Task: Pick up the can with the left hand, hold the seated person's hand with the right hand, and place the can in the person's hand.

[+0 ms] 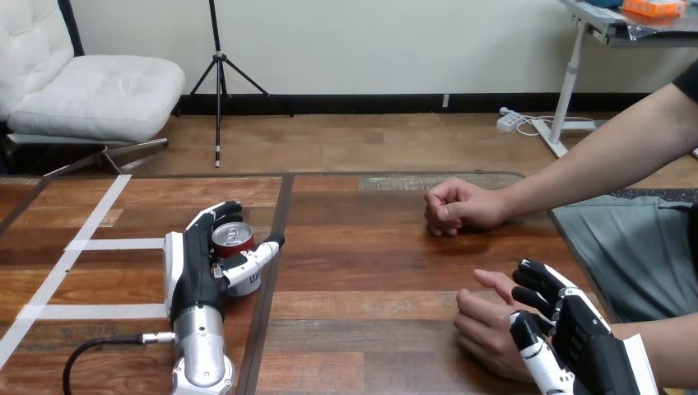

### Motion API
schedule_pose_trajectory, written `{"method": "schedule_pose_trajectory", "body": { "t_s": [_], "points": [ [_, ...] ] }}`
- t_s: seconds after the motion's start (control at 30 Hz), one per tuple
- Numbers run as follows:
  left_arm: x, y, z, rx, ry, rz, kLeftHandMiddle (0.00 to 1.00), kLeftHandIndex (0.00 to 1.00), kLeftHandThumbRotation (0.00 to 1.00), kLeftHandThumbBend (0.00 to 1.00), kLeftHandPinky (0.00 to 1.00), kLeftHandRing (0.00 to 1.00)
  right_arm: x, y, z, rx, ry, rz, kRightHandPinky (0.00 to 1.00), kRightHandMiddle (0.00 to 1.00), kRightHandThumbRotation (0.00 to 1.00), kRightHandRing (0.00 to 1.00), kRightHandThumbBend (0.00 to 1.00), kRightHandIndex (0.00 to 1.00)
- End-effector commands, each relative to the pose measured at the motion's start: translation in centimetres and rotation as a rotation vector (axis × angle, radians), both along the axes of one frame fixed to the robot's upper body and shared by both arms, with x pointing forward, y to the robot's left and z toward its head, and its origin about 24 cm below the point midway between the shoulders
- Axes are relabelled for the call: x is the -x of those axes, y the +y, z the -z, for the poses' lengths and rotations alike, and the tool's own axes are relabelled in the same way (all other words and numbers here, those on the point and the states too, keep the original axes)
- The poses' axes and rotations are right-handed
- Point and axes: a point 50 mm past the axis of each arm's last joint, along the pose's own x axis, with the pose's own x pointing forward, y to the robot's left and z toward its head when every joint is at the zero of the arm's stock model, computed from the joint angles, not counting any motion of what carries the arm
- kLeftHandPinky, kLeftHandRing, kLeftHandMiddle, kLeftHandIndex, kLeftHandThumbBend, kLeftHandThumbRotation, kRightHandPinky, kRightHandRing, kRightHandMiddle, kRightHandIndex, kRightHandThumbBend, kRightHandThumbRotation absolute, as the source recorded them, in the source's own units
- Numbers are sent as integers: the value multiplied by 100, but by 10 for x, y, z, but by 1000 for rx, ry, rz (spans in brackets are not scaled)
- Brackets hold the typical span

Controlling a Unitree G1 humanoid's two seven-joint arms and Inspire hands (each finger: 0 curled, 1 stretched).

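Right hand (576,337): near right, fingers and thumb open beside the person's near hand (486,329); wrist cut off by the bottom edge.
Left hand (197,267): near left, fingers and thumb open around the can (233,237).
Can: upright on the wooden table (370,271), red, silver top; lower body partly hidden by the thumb.
Person's far hand (457,207): fist on the table, far right.

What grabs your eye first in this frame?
The left hand, at the left of the table, has its fingers and thumb open round the can. At lower right, the right hand hovers by the person's lower hand. The person's upper hand rests as a fist mid-table.
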Motion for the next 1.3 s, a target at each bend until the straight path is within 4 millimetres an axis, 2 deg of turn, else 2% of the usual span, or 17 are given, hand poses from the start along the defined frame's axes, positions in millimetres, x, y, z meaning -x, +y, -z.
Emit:
{"method": "schedule_pose_trajectory", "body": {
  "t_s": [0.0, 0.63, 0.97, 1.27],
  "points": [
    [-11, 0, -15, -17, -64, 14, 75, 73, 0, 66, 68, 74, -14, 3, -15, 11, -86, -33, 76, 84, 61, 82, 54, 83],
    [-11, 1, -17, -14, -82, 4, 74, 73, 0, 65, 68, 74, -13, 3, -16, 20, -87, -33, 76, 84, 61, 82, 54, 83],
    [-11, 1, -18, 17, -109, -33, 67, 65, 0, 62, 54, 63, -13, 4, -16, 20, -88, -31, 75, 84, 61, 82, 54, 83],
    [-12, 0, -19, 23, -105, -68, 62, 62, 0, 61, 48, 57, -13, 5, -16, 12, -87, -31, 76, 84, 62, 82, 55, 83]
  ]
}}
